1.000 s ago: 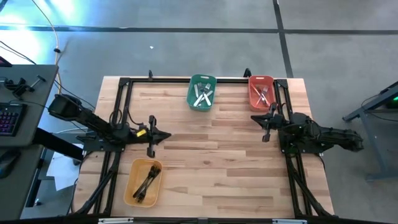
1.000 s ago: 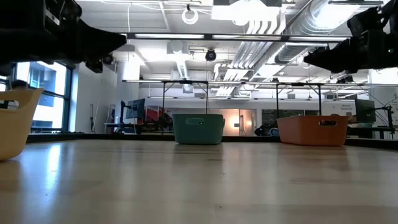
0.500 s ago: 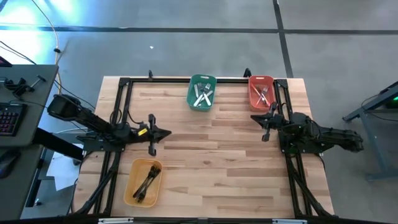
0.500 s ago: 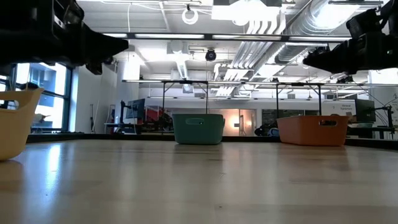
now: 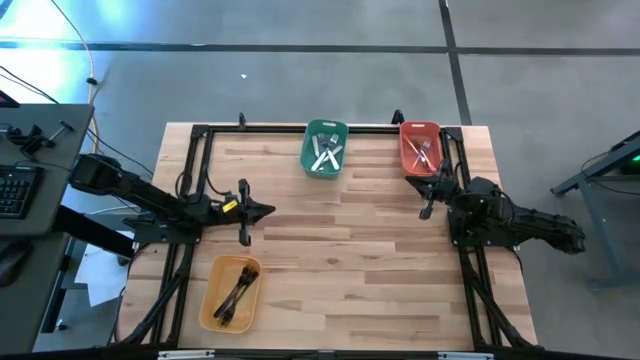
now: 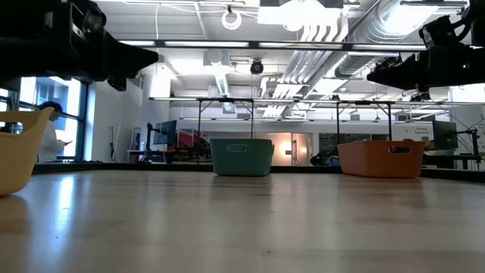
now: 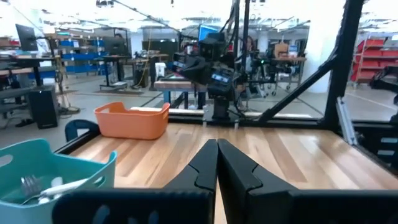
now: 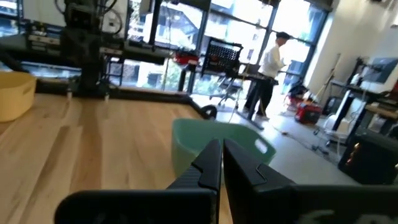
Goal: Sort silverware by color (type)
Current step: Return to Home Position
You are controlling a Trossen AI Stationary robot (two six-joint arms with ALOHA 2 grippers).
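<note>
The silverware lies sorted in three bins. Black forks (image 5: 236, 288) are in the yellow bin (image 5: 212, 300) near the front left. White-handled forks (image 5: 326, 153) are in the green bin (image 5: 324, 128), and red-handled forks (image 5: 423, 153) in the red bin (image 5: 420, 128), both at the far edge. My left gripper (image 5: 268, 210) hovers shut and empty over the table's left part, pointing level toward the right. My right gripper (image 5: 424, 192) hovers shut and empty just in front of the red bin. Both pairs of fingers meet tip to tip in the wrist views (image 7: 217, 148) (image 8: 222, 148).
Black frame rails (image 5: 300, 128) run along the far edge and both sides of the wooden table (image 5: 340, 260). A desk with a keyboard (image 5: 15, 190) stands off the left edge. A person (image 8: 272, 59) stands in the room beyond the table.
My right arm has swung a little, carrying its shut gripper toward the far edge and the red bin. No fork or bin has moved.
</note>
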